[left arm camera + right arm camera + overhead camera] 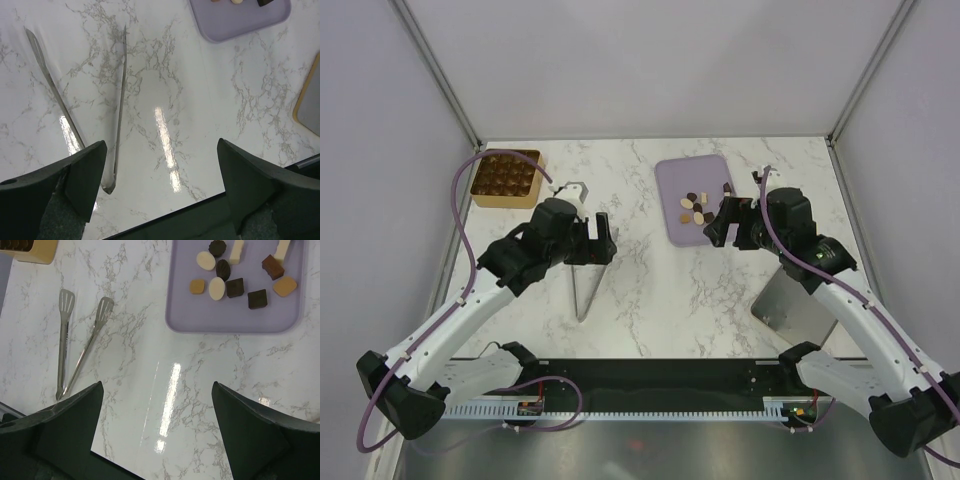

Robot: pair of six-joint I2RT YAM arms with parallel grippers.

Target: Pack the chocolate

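Chocolate (216, 288): approx eleven small pcs, dark brown, tan & cream, some oval, some square, two cream sticks. All loose in the middle and near part of the lilac tray (230, 317), none stacked. The top cam shows the same cluster of chocolate (698, 207) in the mid-to-right part of the tray (670, 178), which lies flat on the white marble table (650, 300), right of centre towards the far edge.

Right gripper (157, 405): jaws spread fully, nothing btwn them, table showing in the gap. In the top view the right gripper (720, 225) sits at the tray's near-right corner, not touching any pc.

Left gripper (160, 162): also wide open, empty, only bare marble btwn the fingers. From above, the left gripper (595, 242) hangs over the far end of the metal tongs (585, 290). Tongs (64, 340) lie flat on the table, sprung open in a V, slotted heads pointing away from the arms, hinge nr the bases. Nothing grips them.

Golden-brown box (505, 177) w/ rows of square cells stands at the far-left corner, well apart from the tray. A flat grey panel (790, 305) w/ tan edge lies nr the right arm, near side of the tray
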